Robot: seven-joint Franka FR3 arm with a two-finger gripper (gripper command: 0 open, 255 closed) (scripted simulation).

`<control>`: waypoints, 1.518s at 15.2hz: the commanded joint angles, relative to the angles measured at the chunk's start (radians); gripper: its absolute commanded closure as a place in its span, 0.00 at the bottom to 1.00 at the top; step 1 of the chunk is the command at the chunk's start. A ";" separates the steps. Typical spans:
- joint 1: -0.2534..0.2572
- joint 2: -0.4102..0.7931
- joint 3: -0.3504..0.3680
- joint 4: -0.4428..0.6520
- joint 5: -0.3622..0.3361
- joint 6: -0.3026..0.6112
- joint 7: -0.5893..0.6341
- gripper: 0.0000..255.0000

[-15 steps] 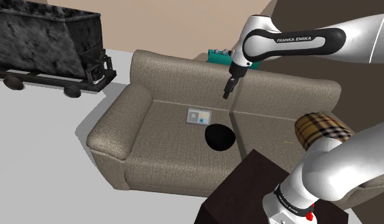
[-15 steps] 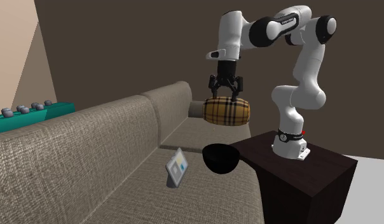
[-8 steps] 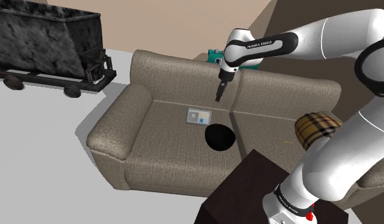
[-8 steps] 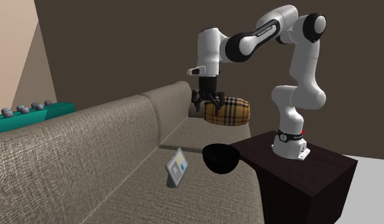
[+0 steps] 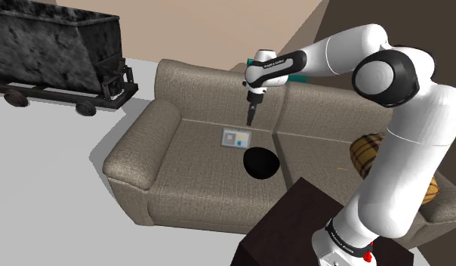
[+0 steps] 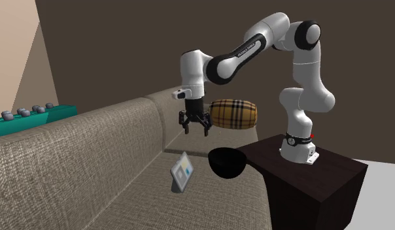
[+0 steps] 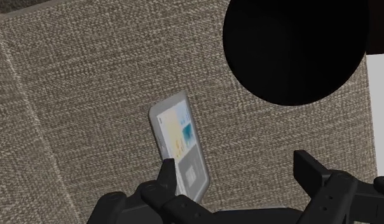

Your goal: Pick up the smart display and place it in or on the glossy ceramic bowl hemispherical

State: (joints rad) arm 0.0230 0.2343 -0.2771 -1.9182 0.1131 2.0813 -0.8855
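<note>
Two black fingers of the claw (image 6: pixel 194 131) stand apart, gripping nothing, above the smart display (image 6: pixel 182 173) (propped on the sofa (image 6: pixel 91 157)) near the black bowl (image 6: pixel 227 162).

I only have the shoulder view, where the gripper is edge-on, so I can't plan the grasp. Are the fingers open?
Observer: Yes. The wrist view shows the fingers standing apart, with nothing between them.
Operator: Does the display lie flat?
Observer: No. In the second exterior view the display stands propped at a tilt on the sofa.
Operator: How close is the gripper to it?
Observer: The gripper hangs well above the display, not touching it.
</note>
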 commanded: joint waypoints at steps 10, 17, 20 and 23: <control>-0.082 0.427 0.056 0.400 0.055 -0.059 -0.204 0.00; -0.082 0.461 0.063 0.363 0.064 0.012 -0.210 0.00; -0.082 0.461 0.063 0.363 0.064 0.012 -0.210 0.00; -0.082 0.461 0.063 0.363 0.064 0.012 -0.210 0.00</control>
State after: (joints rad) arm -0.0593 0.6957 -0.2142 -1.5548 0.1774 2.0929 -1.0958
